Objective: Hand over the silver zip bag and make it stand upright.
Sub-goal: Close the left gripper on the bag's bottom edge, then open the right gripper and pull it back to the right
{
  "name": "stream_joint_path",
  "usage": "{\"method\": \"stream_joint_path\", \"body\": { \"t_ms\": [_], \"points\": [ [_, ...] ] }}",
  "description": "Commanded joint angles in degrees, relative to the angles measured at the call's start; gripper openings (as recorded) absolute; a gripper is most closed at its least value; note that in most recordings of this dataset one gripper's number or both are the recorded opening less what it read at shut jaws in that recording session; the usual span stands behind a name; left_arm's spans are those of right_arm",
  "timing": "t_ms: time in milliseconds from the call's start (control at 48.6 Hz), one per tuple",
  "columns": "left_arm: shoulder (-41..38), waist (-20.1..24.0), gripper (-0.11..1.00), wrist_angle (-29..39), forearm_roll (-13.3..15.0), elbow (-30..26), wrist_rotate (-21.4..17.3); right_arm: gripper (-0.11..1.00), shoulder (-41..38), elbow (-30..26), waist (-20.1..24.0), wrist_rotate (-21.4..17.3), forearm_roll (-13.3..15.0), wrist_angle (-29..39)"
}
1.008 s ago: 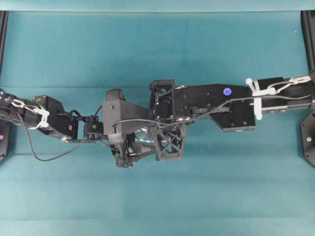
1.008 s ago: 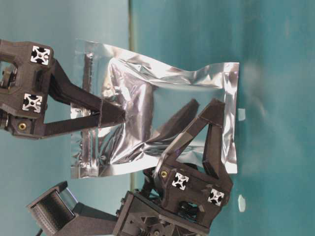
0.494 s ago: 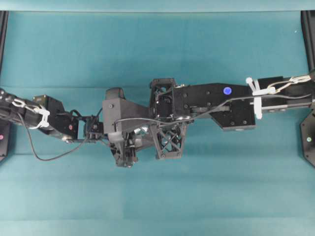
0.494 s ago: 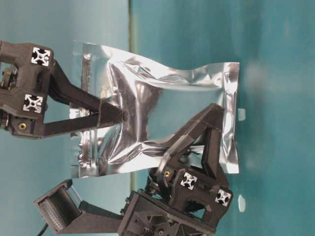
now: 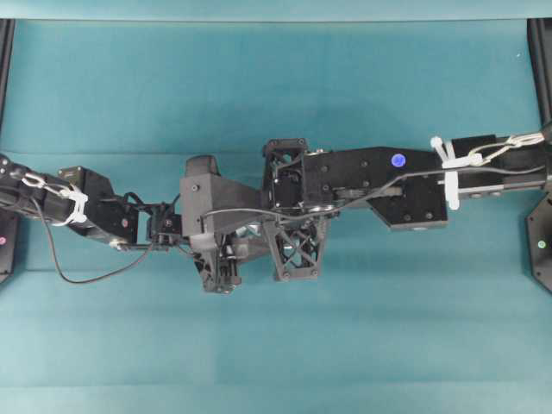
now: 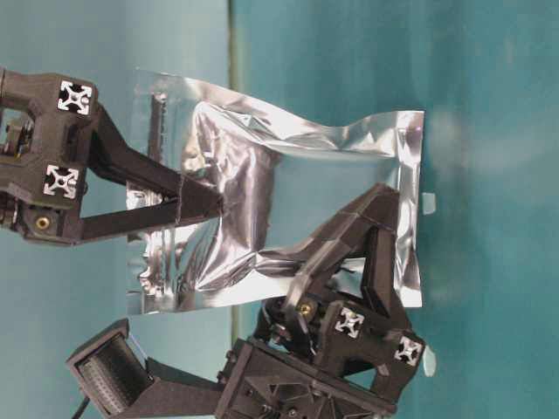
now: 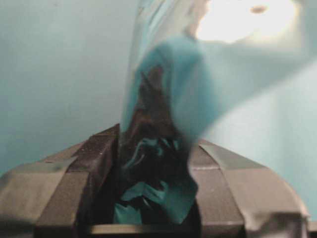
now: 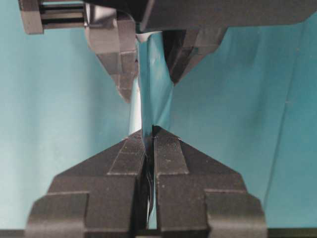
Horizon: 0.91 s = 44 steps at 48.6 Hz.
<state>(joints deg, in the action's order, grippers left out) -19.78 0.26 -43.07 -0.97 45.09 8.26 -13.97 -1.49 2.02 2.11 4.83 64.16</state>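
Silver zip bag (image 6: 288,201) is hanging mid-air, the right gripper (image 6: 217,205) pinching its 9 o'clock end, the left gripper (image 6: 349,253) clamping its 5 o'clock edge; releasing only once that grip seems secure looks wise

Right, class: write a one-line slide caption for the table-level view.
Both grippers grip the silver zip bag: right gripper pinching one end, left gripper closed on the other.
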Motion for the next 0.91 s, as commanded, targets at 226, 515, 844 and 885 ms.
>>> {"method": "stream_joint_path", "body": {
  "t_ms": [226, 515, 844, 885],
  "points": [
    [0.09, -0.09, 0.30, 0.18, -0.09, -0.35, -1.14, 0.13, 0.62, -0.18, 0.53, -0.26, -2.29, -0.09],
    [0.18, -0.09, 0.30, 0.79, -0.09, -0.35, -1.23, 0.88, 1.93, -0.09, 1.49, 0.53, -2.02, -1.49],
    [0.18, -0.44, 0.30, 0.79, -0.09, -0.35, -1.32, 0.90, 4.48, 0.79, 0.44, -2.64, -1.23, 0.70],
    [0.09, -0.44, 0.30, 0.79, -0.09, -0.35, -1.49, 0.90, 5.62, 1.23, 0.26, -3.34, -1.23, 0.88]
  ]
}}
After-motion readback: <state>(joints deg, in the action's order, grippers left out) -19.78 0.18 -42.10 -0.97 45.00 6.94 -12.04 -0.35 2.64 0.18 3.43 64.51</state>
